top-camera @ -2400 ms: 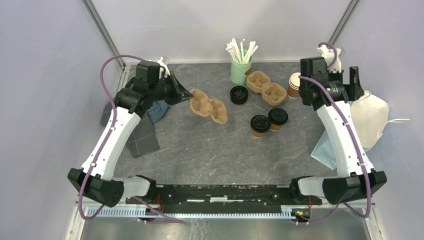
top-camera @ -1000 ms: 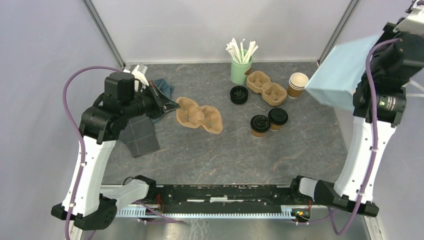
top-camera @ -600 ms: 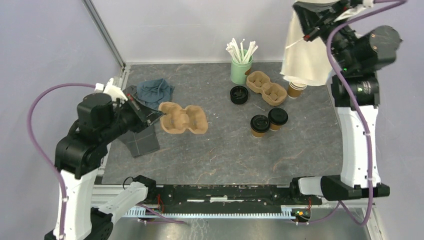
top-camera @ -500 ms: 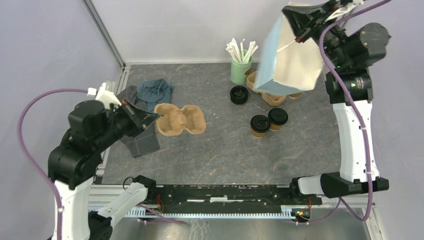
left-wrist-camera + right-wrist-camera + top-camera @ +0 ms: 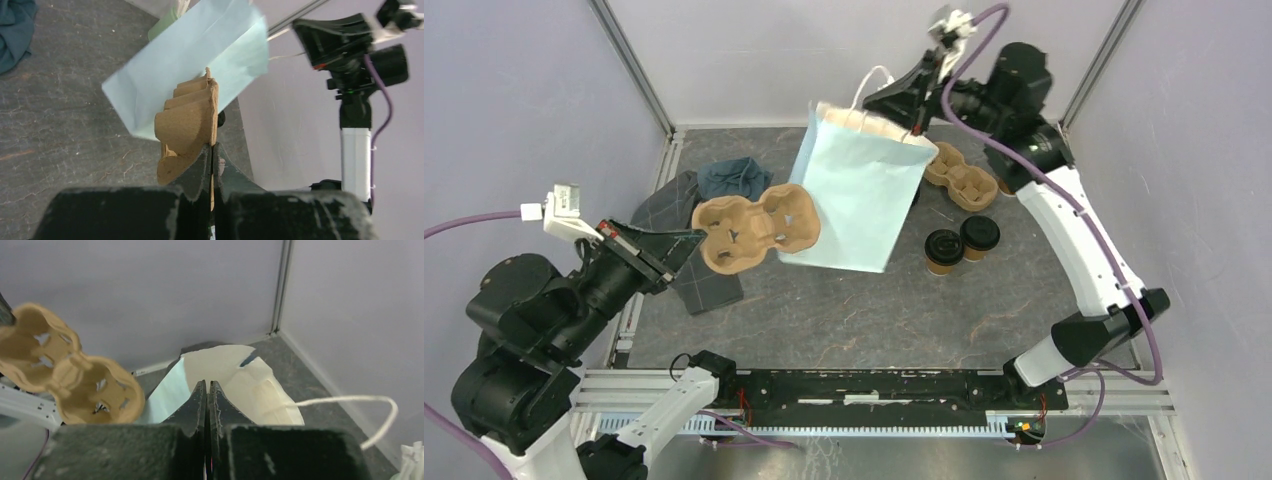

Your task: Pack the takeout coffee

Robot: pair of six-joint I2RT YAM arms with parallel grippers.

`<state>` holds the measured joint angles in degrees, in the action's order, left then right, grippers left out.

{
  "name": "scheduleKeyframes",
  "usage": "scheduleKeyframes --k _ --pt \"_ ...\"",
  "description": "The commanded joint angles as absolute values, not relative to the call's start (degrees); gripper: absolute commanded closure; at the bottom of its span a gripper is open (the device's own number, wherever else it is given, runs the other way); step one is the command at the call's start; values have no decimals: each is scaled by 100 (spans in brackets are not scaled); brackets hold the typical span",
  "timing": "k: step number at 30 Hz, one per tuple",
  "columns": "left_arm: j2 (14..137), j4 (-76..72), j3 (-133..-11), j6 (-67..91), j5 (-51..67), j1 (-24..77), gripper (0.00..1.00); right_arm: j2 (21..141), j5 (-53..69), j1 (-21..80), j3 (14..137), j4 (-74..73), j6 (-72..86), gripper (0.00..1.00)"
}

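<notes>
On the left: standing tall and set back over the near-left corner, with the left fingers (image 5: 659, 250) aimed inward and pinched flat on the rim of a cardboard tray (image 5: 754, 225) held in the air. On the right: stretched up from the base and bent inward over the far middle, with the right fingers (image 5: 909, 92) pressed together on the handle of a paper bag (image 5: 854, 200).

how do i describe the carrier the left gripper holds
Find the pale blue bag hanging at centre. The carrier is the brown pulp two-cup tray at its left edge, pinched by the left gripper. Unlike the second carrier, it is in the air, tilted.
</notes>
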<state>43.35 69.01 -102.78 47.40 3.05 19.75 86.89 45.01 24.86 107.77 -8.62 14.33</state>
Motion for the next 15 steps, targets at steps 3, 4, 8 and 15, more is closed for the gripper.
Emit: scheduleKeyframes --k 3,4,8,15 --pt "4344 7137 -10617 4990 20 1975 98 8874 4599 3060 11029 -2129 -274 100" --pt "4316 7178 -10614 5030 18 1977 98 8844 4500 3185 10959 -2432 -638 100" --pt "4301 7284 -10559 5207 -149 1978 98 8490 3825 3828 10188 -3154 -1743 100" --pt "4513 7475 -10537 5410 -167 1978 98 7273 2389 4836 7770 -2515 -1785 100"
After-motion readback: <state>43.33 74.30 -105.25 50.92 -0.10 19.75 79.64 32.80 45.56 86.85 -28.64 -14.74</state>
